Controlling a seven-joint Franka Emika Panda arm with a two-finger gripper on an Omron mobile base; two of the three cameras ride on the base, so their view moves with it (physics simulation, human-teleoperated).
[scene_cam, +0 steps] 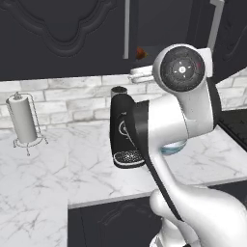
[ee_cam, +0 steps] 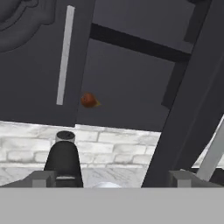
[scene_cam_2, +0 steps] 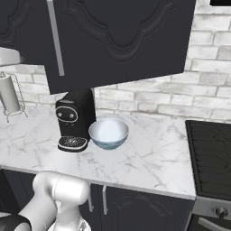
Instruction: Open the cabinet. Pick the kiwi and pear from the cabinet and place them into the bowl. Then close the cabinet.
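Observation:
The black cabinet (ee_cam: 35, 65) has its left door shut and its right door (scene_cam_2: 122, 40) swung open towards me. On the floor of the open compartment lies a small reddish-brown fruit (ee_cam: 89, 100), apparently the kiwi (scene_cam: 140, 53). A yellowish bit at its right edge may be the pear; I cannot tell for sure. My gripper (ee_cam: 111, 179) is open with nothing between its fingers, below and in front of the opening, well short of the fruit. The pale blue-white bowl (scene_cam_2: 108, 132) stands on the counter, right of the coffee machine.
A black coffee machine (scene_cam_2: 74, 119) stands under the cabinet. A paper towel holder (scene_cam: 23, 120) sits at the far left of the marble counter (scene_cam: 72, 169). A dark stove (scene_cam_2: 212, 153) borders the counter on the right. The open door's silver handle (ee_cam: 214, 148) is close on my right.

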